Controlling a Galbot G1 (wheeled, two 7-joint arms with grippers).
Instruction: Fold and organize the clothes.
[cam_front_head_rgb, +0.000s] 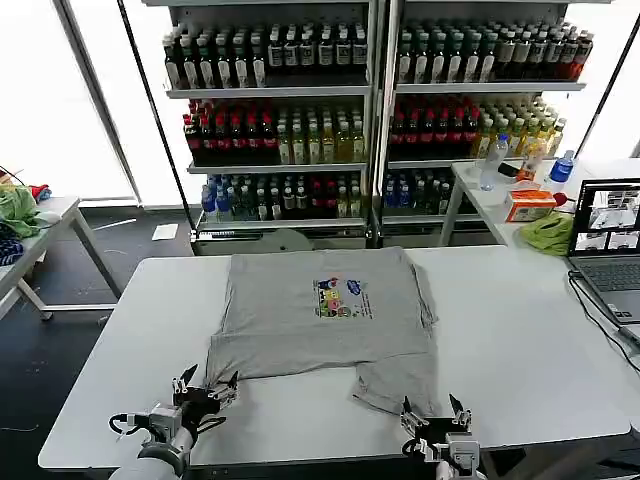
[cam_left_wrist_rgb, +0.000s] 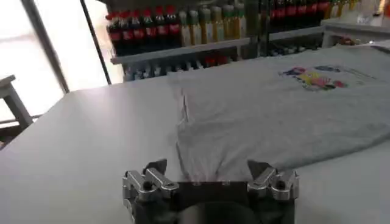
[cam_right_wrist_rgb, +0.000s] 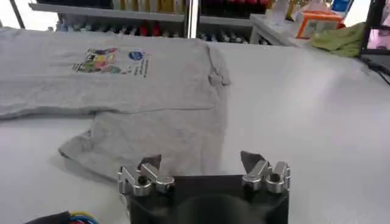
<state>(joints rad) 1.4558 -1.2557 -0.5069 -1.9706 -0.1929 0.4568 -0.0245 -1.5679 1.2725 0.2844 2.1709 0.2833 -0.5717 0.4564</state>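
A grey short-sleeved shirt (cam_front_head_rgb: 320, 315) with a small multicoloured chest print (cam_front_head_rgb: 343, 298) lies flat in the middle of the white table (cam_front_head_rgb: 520, 340), partly folded, one sleeve end hanging toward the front right. My left gripper (cam_front_head_rgb: 205, 388) stands open at the shirt's front left corner; the left wrist view has the grey shirt (cam_left_wrist_rgb: 286, 115) between its spread fingers (cam_left_wrist_rgb: 209, 170). My right gripper (cam_front_head_rgb: 435, 413) is open at the shirt's front right edge, the grey cloth (cam_right_wrist_rgb: 152, 137) lying between its fingers (cam_right_wrist_rgb: 201, 163). The shirt's edge is between each pair of fingers.
A laptop (cam_front_head_rgb: 610, 240) sits on the table's right edge with a cable trailing. Behind it stands a side table with a lime-green cloth (cam_front_head_rgb: 547, 232), an orange box (cam_front_head_rgb: 528, 205) and bottles. Drink shelves (cam_front_head_rgb: 370, 110) fill the back. A table with a fabric heap (cam_front_head_rgb: 18, 215) stands at left.
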